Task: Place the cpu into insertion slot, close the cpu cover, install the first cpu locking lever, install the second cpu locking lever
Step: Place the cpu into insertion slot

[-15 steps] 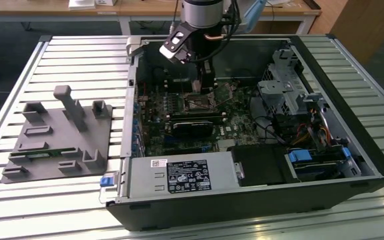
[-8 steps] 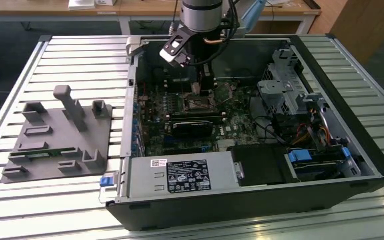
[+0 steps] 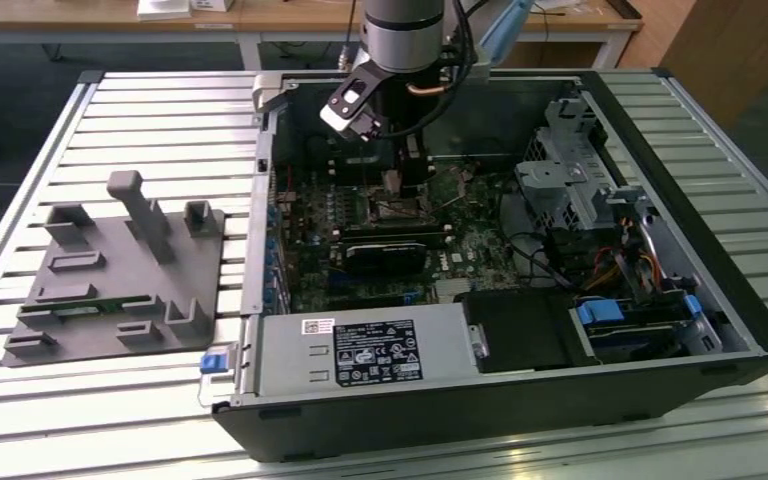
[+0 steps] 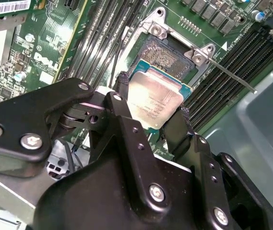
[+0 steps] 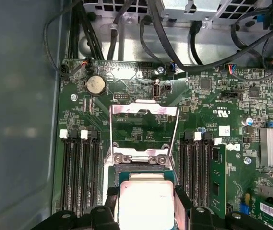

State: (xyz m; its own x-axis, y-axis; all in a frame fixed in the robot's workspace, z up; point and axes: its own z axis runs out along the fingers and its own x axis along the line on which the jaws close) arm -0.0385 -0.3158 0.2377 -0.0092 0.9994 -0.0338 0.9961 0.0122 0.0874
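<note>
My gripper (image 4: 151, 109) is shut on the cpu (image 4: 154, 99), a flat square chip with a pale silver top, its black fingers (image 4: 121, 93) pressing on two opposite edges. In the second wrist view the chip hangs just above the insertion slot (image 4: 166, 53), covering the slot's near part while the dark centre shows beyond it. The cpu cover (image 5: 144, 111) is swung open, its silver frame standing back from the socket past the cpu (image 5: 145, 203). A thin locking lever (image 4: 232, 76) sticks out from one socket corner. In the exterior view my gripper (image 3: 404, 182) hovers over the insertion slot (image 3: 395, 210) inside the open computer case.
Black memory slots (image 5: 81, 172) flank the socket on both sides. A black card (image 3: 387, 250) lies just before it, with a power supply (image 3: 357, 355) at the case front. A drive cage (image 3: 564, 185) and cables fill the exterior view's right. A grey fixture plate (image 3: 117, 270) sits outside the case.
</note>
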